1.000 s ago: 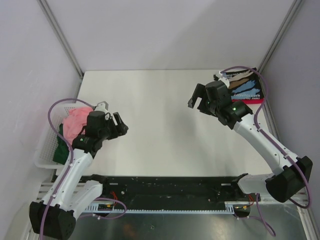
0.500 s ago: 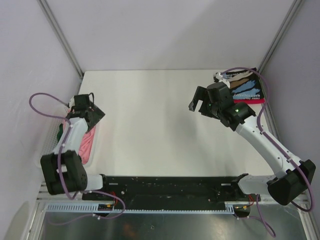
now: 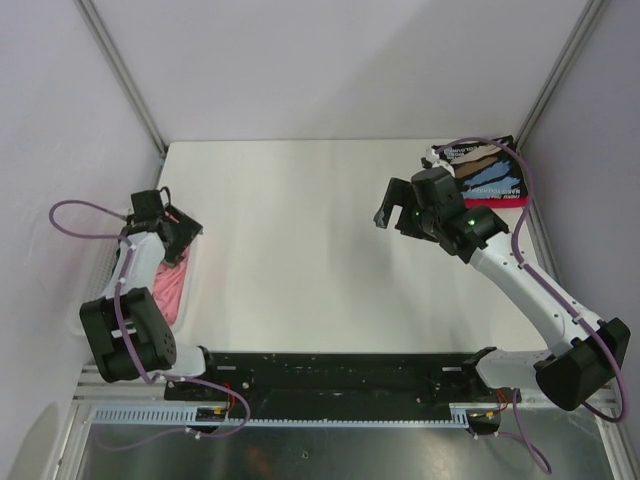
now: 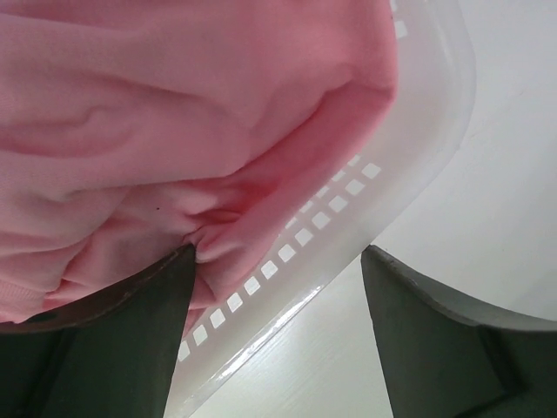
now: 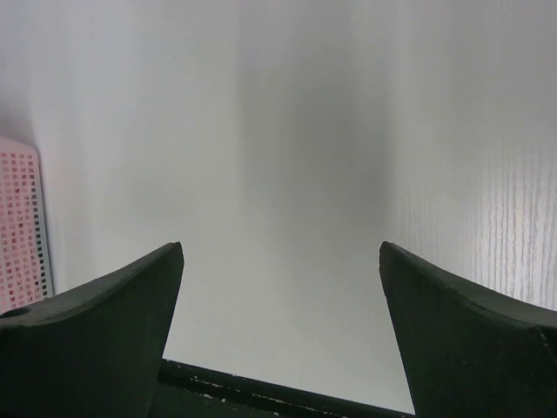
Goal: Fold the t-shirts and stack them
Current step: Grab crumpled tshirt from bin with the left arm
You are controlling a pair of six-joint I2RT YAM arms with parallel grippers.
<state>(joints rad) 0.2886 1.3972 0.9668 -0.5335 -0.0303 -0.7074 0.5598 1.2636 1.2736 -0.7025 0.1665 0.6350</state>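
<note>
My left claw [image 4: 278,261] gapes astride the white slatted plastic basket [image 4: 409,165], one finger against its rumpled soft pink cloth tee [image 4: 130,131]; my right claw [image 5: 278,261] gapes well away.

The left gripper [image 4: 277,335] has swung from over the table [image 3: 300,230] toward 10 o'clock and now sits at the basket [image 4: 418,148] rim, jaws apart astride its wall: one finger against the pink tee [image 4: 174,131] inside, the other outside. Its arm has folded back over the basket, covering most of the pink heap that showed before. The right gripper [image 3: 391,220] has dipped slightly toward 6 o'clock
</note>
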